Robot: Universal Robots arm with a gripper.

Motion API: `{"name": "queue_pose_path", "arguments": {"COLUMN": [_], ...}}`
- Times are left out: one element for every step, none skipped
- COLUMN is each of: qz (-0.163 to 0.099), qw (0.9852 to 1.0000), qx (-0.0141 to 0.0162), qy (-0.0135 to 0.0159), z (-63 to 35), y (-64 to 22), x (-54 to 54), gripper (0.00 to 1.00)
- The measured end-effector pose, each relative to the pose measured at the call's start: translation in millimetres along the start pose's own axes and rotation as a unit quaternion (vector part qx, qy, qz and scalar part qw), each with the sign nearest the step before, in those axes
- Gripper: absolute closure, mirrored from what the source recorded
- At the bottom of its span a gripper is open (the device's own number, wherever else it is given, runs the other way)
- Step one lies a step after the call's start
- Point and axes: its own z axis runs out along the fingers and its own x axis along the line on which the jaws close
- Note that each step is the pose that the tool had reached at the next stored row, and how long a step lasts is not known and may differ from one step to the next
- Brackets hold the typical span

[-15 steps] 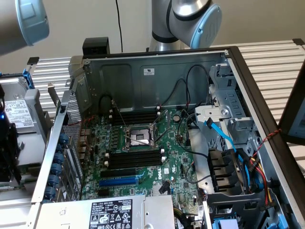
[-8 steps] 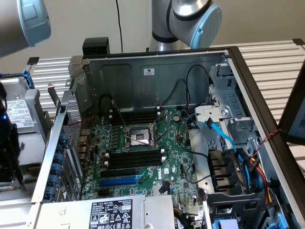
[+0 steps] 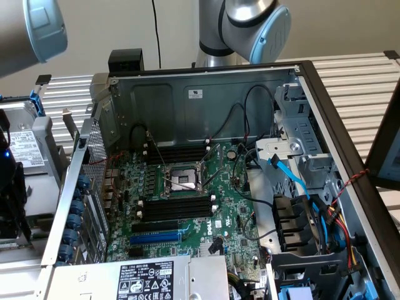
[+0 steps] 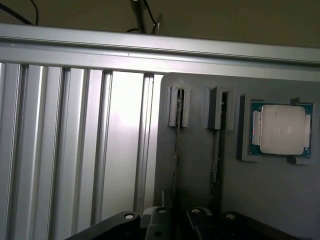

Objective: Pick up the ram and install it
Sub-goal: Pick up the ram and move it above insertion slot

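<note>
Two thin dark-green ram sticks stand on edge in a grey holder (image 4: 200, 165); one ram (image 4: 176, 150) lies in its left groove, the other ram (image 4: 216, 160) in the groove beside it. My gripper (image 4: 176, 216) straddles the near end of the first stick, its fingers (image 4: 159, 216) a little apart on either side and not pressing it. In the exterior view the open computer case holds the motherboard (image 3: 187, 200) with empty black memory slots (image 3: 177, 206) with white end clips.
A processor chip (image 4: 281, 129) sits in a recess of the same holder. Ribbed aluminium table profiles (image 4: 75, 150) run alongside. In the case are a CPU socket (image 3: 181, 179), a blue slot (image 3: 155, 238), loose cables (image 3: 294, 181), and the power supply (image 3: 144, 278). The arm's joints (image 3: 259, 25) hang above.
</note>
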Motion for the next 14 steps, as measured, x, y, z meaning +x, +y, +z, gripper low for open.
{"name": "queue_pose_path", "arguments": {"qz": [0.000, 0.000, 0.000, 0.000, 0.000, 0.000, 0.000, 0.000, 0.000, 0.000, 0.000, 0.000, 0.000, 0.000], "qw": [1.0000, 1.0000, 1.0000, 1.0000, 1.0000, 1.0000, 1.0000, 1.0000, 1.0000, 1.0000, 1.0000, 1.0000, 1.0000, 1.0000], "qx": [0.0000, 0.0000, 0.0000, 0.0000, 0.0000, 0.0000, 0.0000, 0.0000, 0.0000, 0.0000, 0.0000, 0.0000, 0.0000, 0.0000], "qy": [0.0000, 0.0000, 0.0000, 0.0000, 0.0000, 0.0000, 0.0000, 0.0000, 0.0000, 0.0000, 0.0000, 0.0000, 0.0000, 0.0000], "z": [0.0, 0.0, 0.0, 0.0, 0.0, 0.0, 0.0, 0.0, 0.0, 0.0, 0.0, 0.0, 0.0, 0.0], "y": [0.0, 0.0, 0.0, 0.0, 0.0, 0.0, 0.0, 0.0, 0.0, 0.0, 0.0, 0.0, 0.0, 0.0], "x": [0.0, 0.0, 0.0, 0.0, 0.0, 0.0, 0.0, 0.0, 0.0, 0.0, 0.0, 0.0, 0.0, 0.0], "gripper": [0.81, 0.81, 0.81, 0.81, 0.81, 0.81, 0.81, 0.81, 0.83, 0.88, 0.88, 0.88, 0.88, 0.88]}}
